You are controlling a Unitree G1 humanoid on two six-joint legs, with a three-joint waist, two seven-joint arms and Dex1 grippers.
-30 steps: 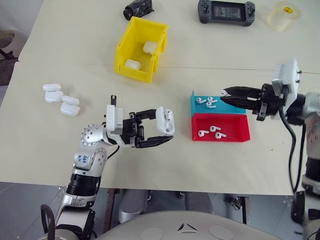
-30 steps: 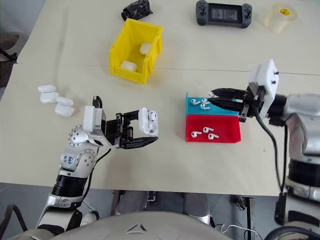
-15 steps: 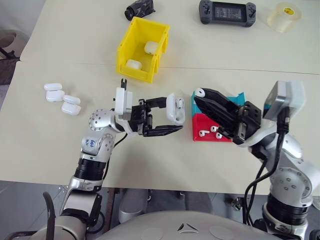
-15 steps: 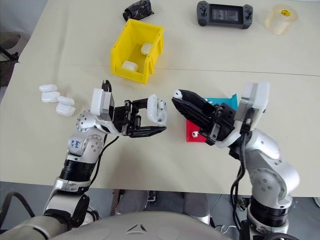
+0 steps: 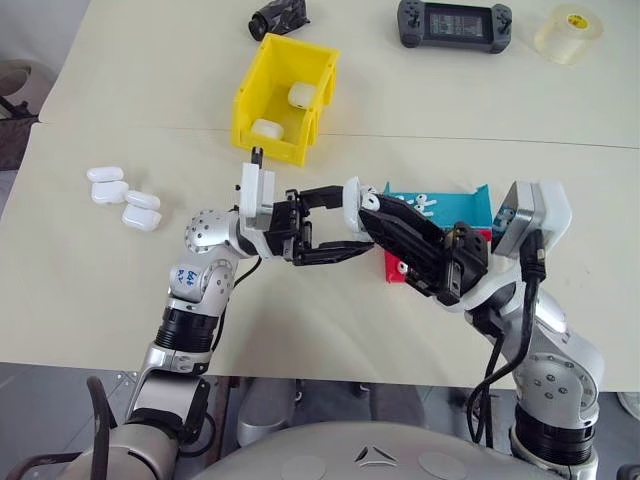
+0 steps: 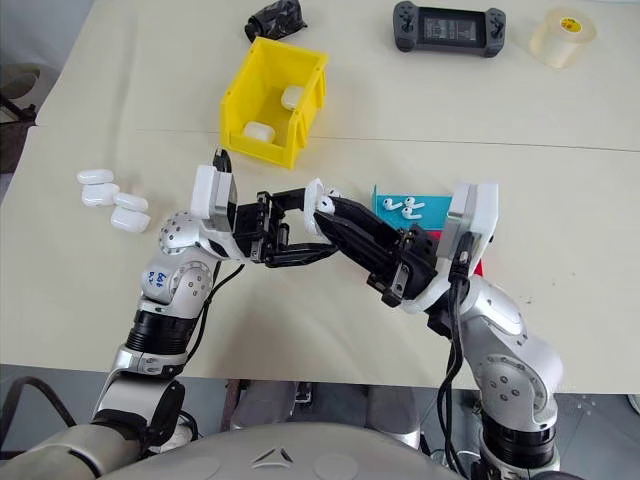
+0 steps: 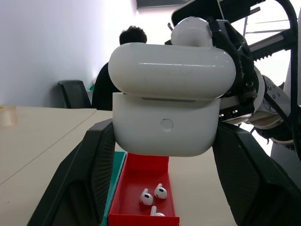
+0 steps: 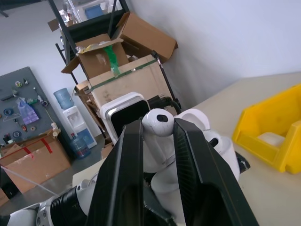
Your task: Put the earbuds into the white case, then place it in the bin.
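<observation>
My left gripper (image 5: 345,222) is shut on the white case (image 7: 167,117) and holds it above the table with its lid hinged open. My right gripper (image 8: 157,126) is shut on one earbud (image 8: 157,120), and its fingertips sit right at the open top of the case (image 5: 352,197). More earbuds (image 5: 425,203) lie in the blue tray (image 5: 462,208), and others (image 7: 153,195) in the red tray (image 7: 141,197). The yellow bin (image 5: 262,100) stands behind the grippers with two white cases (image 5: 270,128) inside.
Several spare white cases (image 5: 120,190) lie on the table to the left. A game console (image 5: 455,22), a tape roll (image 5: 568,30) and a black object (image 5: 277,17) sit along the far edge. My right arm covers most of the red tray.
My right gripper swung left from over the trays to the held case, carrying an earbud. The left gripper rose a little toward the middle with the case.
</observation>
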